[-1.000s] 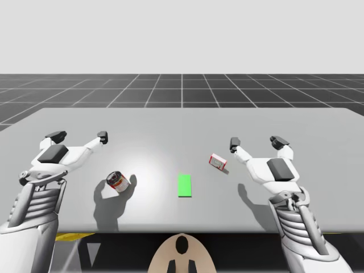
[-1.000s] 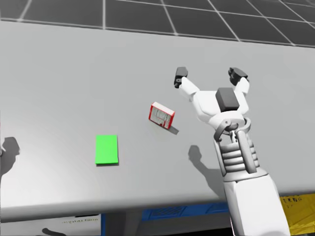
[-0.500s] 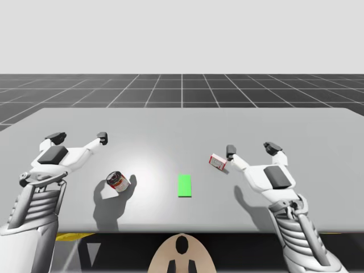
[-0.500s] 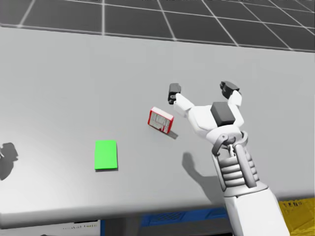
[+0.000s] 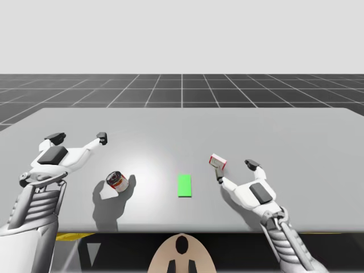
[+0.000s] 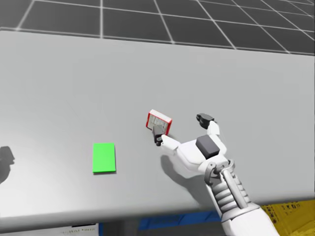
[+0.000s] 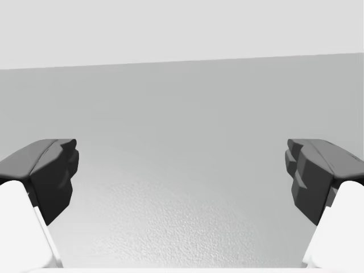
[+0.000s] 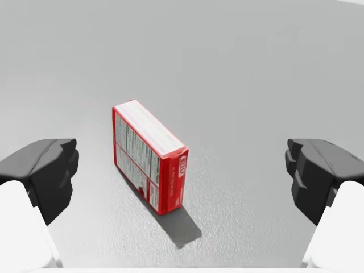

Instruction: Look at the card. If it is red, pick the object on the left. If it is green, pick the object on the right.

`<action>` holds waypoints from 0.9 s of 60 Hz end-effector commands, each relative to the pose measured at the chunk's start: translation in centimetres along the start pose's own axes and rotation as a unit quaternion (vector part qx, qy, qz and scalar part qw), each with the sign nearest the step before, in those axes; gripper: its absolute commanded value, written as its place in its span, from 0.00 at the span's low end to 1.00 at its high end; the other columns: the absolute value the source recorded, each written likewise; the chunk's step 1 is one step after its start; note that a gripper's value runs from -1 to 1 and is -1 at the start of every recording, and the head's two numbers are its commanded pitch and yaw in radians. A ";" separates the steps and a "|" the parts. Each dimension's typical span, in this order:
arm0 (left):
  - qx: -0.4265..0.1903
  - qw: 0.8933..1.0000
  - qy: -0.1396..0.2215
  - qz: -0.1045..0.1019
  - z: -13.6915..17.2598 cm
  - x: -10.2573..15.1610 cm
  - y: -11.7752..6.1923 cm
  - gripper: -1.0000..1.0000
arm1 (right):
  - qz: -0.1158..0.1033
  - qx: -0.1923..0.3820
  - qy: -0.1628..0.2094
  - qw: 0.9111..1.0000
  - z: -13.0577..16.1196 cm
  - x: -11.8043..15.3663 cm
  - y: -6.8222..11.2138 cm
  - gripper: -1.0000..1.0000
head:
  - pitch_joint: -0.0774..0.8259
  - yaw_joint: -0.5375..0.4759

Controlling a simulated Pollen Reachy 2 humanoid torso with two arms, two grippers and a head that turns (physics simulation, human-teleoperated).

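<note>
A green card (image 5: 184, 185) lies flat at the table's middle front, also seen in the head view (image 6: 104, 157). To its right stands a small red box (image 5: 218, 162) (image 6: 159, 121) on its long edge. To the card's left a red and white can (image 5: 118, 181) stands upright. My right gripper (image 5: 235, 171) (image 6: 181, 129) is open, low over the table on the near side of the box. In the right wrist view the red box (image 8: 149, 154) lies just ahead of the open gripper (image 8: 182, 170), untouched. My left gripper (image 5: 78, 137) (image 7: 182, 170) hangs open behind the can.
The grey table (image 5: 182, 131) stretches wide behind the objects, and its front edge runs just below my right wrist. Bare grey tabletop (image 7: 182, 114) lies ahead of the left gripper.
My right arm has drawn back toward the front edge and swung left, bringing its open gripper in line with the red box. My head has turned slightly. The left arm has not moved.
</note>
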 end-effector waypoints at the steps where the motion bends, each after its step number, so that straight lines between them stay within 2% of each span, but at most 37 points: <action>1: 0.000 1.000 0.000 -0.001 0.0 0.0 0.0 0.00 | 0.008 0.033 0.019 0.999 -0.9 -2.0 -0.3 0.00 | 0.78 0.29; 3: 0.000 1.000 0.001 -0.001 0.0 0.0 0.0 0.00 | 0.000 0.047 0.029 0.998 -1.2 -2.2 -0.2 0.00 | 0.78 0.29; 6: 0.000 1.000 0.001 -0.001 0.0 -0.1 0.0 0.00 | 0.008 0.051 0.025 0.998 -1.5 -2.3 -0.2 0.00 | 0.78 0.29; 12: -0.001 1.000 0.000 -0.001 0.0 -0.1 0.0 0.00 | 0.006 0.073 0.034 0.997 -2.7 -2.7 -0.4 0.00 | 0.78 0.28; 17: 0.000 1.000 0.000 0.000 0.0 0.0 0.0 0.00 | -0.009 0.086 0.042 0.995 -3.6 -2.8 -0.5 0.00 | 0.78 0.28; 20: 0.000 1.000 -0.001 0.000 -0.1 0.0 0.1 0.00 | -0.026 0.094 0.046 0.994 -4.2 -2.8 -0.5 0.00 | 0.78 0.28; 39: -0.001 1.000 -0.001 0.001 0.0 0.0 0.1 0.00 | -0.044 0.106 0.081 0.990 -7.5 -4.0 0.0 0.00 | 0.77 0.28; 46: -0.001 1.000 0.000 0.000 0.0 0.0 0.0 0.00 | -0.056 0.107 0.073 0.990 -7.7 -3.8 0.0 0.02 | 0.77 0.28; 47: -0.001 1.000 0.000 0.000 0.0 0.0 0.1 0.00 | -0.051 0.104 0.067 0.991 -7.7 -3.8 0.0 0.27 | 0.77 0.28; 49: -0.001 1.000 0.000 0.000 0.0 0.0 0.1 0.00 | -0.050 0.095 0.063 0.992 -7.6 -3.8 0.0 0.52 | 0.77 0.28; 50: -0.001 1.000 0.000 0.000 0.0 0.0 0.1 0.00 | -0.051 0.098 0.063 0.992 -7.5 -3.8 0.0 0.87 | 0.77 0.28; 51: -0.001 1.000 0.000 0.000 0.0 0.0 0.1 0.00 | -0.052 0.099 0.063 0.992 -7.5 -3.8 0.0 0.98 | 0.77 0.28; 54: -0.001 1.000 0.000 0.000 0.0 0.0 0.1 0.00 | -0.049 0.097 0.060 0.992 -7.4 -3.9 0.0 1.00 | 0.77 0.27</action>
